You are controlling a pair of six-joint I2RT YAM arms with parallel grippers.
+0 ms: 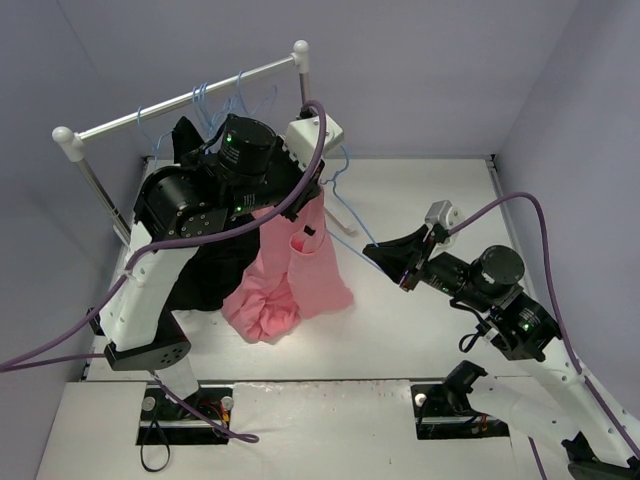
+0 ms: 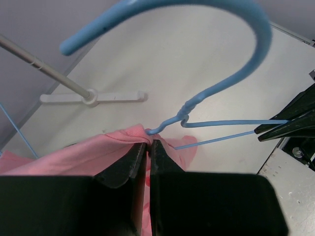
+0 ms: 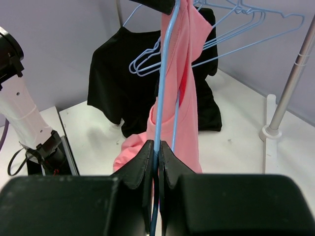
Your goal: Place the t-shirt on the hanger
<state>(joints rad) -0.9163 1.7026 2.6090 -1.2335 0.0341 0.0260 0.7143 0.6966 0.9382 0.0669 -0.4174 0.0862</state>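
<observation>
The salmon-pink t-shirt (image 1: pixel 300 270) hangs from my left gripper (image 1: pixel 305 205), its lower part bunched on the table. In the left wrist view that gripper (image 2: pixel 148 143) is shut on the shirt's collar (image 2: pixel 98 147), right at the hanger's neck. The light-blue hanger (image 2: pixel 216 88) runs from the collar across to my right gripper (image 1: pixel 375 253), which is shut on its wire. In the right wrist view the gripper (image 3: pixel 158 147) pinches the hanger wire (image 3: pixel 165 73), which goes up into the hanging t-shirt (image 3: pixel 184 98). The hook (image 1: pixel 340 170) sticks out past the collar.
A white clothes rail (image 1: pixel 180 103) with several spare blue hangers (image 1: pixel 215 100) stands at the back left. A black garment (image 1: pixel 205 265) hangs under it behind the left arm; it shows in the right wrist view (image 3: pixel 123 93). The rail's post and foot (image 3: pixel 275 128) stand right.
</observation>
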